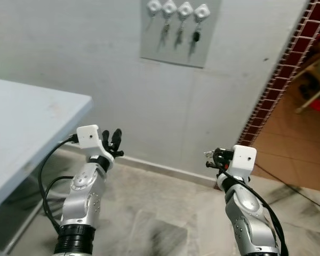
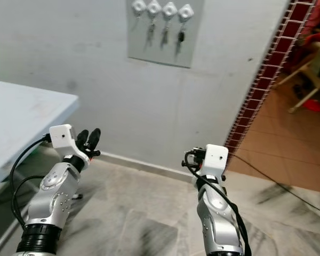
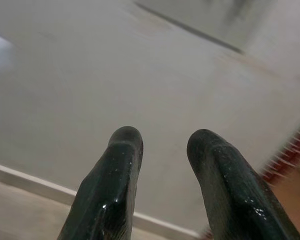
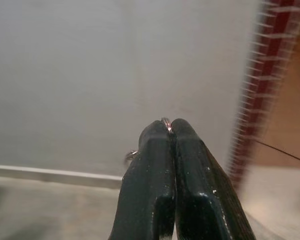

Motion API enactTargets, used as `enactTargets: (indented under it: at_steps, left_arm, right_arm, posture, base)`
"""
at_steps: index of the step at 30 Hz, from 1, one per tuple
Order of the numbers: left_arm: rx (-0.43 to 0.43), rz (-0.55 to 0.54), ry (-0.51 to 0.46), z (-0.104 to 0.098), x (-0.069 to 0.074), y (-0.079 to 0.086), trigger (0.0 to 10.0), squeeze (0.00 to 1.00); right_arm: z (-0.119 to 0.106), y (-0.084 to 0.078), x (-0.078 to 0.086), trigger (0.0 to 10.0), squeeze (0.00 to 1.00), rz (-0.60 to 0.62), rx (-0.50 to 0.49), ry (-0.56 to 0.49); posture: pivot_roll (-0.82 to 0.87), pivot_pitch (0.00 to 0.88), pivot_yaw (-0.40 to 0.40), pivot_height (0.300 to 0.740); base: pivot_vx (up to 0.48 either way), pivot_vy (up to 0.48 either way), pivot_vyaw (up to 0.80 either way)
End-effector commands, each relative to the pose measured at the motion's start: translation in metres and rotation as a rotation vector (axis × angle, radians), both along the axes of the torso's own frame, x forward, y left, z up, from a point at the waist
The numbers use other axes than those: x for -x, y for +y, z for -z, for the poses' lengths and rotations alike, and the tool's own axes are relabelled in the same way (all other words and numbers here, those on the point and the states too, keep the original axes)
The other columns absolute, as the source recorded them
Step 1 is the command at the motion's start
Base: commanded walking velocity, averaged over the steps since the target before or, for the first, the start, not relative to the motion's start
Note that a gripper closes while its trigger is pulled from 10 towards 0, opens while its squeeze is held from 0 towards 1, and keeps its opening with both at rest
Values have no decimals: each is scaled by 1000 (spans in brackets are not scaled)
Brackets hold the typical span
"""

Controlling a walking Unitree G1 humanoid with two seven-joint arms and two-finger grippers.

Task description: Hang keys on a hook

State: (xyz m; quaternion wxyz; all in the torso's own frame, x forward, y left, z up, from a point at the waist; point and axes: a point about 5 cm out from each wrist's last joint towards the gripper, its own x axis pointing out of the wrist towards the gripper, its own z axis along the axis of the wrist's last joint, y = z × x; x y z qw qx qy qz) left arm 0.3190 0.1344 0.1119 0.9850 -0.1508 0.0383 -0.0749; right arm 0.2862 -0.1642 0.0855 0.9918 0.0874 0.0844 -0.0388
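Well below the grey wall-mounted hook board (image 1: 180, 32), the right gripper (image 4: 168, 131), pinching a thin metal key ring (image 4: 165, 121), should rise squarely toward a hook, while the left gripper (image 3: 162, 145) idles narrowly parted.

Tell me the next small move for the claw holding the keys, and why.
Probably raise the right claw toward the hook board on the wall. Its fingers are shut on a key ring, yet it sits low, well below the board. Three hooks carry keys already; the leftmost hook looks free. The left claw is open and holds nothing.
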Motion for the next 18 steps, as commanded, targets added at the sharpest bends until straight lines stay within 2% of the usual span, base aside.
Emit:
enactTargets:
  at_steps: [1,5,7,18]
  left_arm:
    - [-18,-3,-6,-4,-1,2,10000,0]
    - [-9,3,-19,-7,-3,4,10000,0]
    - [-10,3,-20,-7,-3,5,10000,0]
    - [-9,-15,-27,-11,-6,11,10000,0]
  right_arm:
    - [-3,1,-1,10000,0,-12,-20,-6]
    - [-15,6,3,10000,0,-119,38,-136]
    - [-16,6,3,10000,0,-117,43,-138]
    - [-15,5,5,10000,0,-131,74,-148]
  posture:
    - [133,0,-58,740]
    - [134,0,-57,740]
    - [134,0,-57,740]
    - [133,0,-50,740]
  base:
    - [0,0,0]
    - [0,0,0]
    - [0,0,0]
    - [313,0,0]
